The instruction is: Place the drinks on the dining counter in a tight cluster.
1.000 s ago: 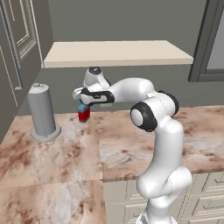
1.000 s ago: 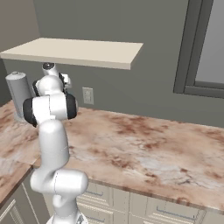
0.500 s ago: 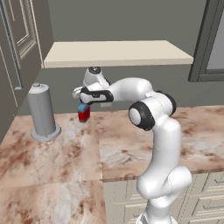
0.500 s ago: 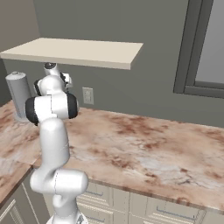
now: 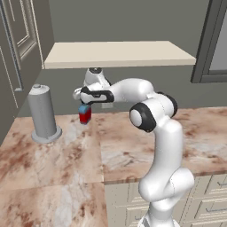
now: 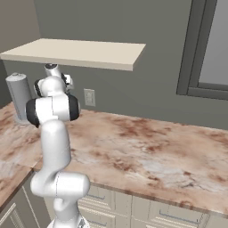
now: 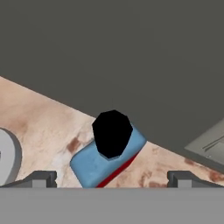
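We've got the gripper [image 5: 83, 106] hanging right over the small red-and-blue container [image 5: 84, 114], jaws spread wide and grasping nothing. Looking down along the hand, the fingertips [image 7: 40, 178] stand well apart on either side of the container, whose dark top [image 7: 112, 133] faces straight up at us, and neither tip touches it. The container stands upright on the marbled table [image 5: 133, 146], close to the grey back wall [image 5: 133, 22]. Off to its left we see the tall grey cylinder [image 5: 42, 114] on its round base, well apart from it. A cream shelf [image 5: 119, 53] juts out above the arm, and a wall outlet [image 6: 89, 97] sits on the wall behind.
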Motion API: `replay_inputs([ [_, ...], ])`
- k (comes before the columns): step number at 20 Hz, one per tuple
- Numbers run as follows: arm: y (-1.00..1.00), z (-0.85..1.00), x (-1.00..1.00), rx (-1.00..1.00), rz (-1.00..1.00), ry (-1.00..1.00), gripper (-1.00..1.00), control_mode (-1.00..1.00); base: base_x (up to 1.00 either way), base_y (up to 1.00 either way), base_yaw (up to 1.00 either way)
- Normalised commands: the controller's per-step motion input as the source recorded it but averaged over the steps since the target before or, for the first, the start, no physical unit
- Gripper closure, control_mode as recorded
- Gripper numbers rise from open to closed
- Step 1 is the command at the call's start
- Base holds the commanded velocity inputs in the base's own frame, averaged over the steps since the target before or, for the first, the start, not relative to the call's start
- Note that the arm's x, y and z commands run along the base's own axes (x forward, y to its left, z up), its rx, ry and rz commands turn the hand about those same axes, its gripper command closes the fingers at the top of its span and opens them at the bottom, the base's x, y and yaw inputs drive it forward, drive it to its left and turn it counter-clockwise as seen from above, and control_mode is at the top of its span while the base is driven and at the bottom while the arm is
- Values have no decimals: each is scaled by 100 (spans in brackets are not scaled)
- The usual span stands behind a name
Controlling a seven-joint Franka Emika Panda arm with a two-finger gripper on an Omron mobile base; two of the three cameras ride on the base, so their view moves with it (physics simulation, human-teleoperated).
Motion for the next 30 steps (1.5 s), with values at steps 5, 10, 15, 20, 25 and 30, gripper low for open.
replay_inputs([
  [5,4,-24,5,0,0,0,-100,-100,0,0,0],
  [10,8,-28,1,0,0,0,-100,-100,0,0,0],
  [15,5,0,15,0,0,0,-100,-100,0,0,0],
  [20,3,0,24,0,0,1,-100,-100,0,0,0],
  [25,4,0,25,0,0,1,-100,-100,0,0,0],
  [30,4,-5,9,0,0,1,-100,-100,0,0,0],
])
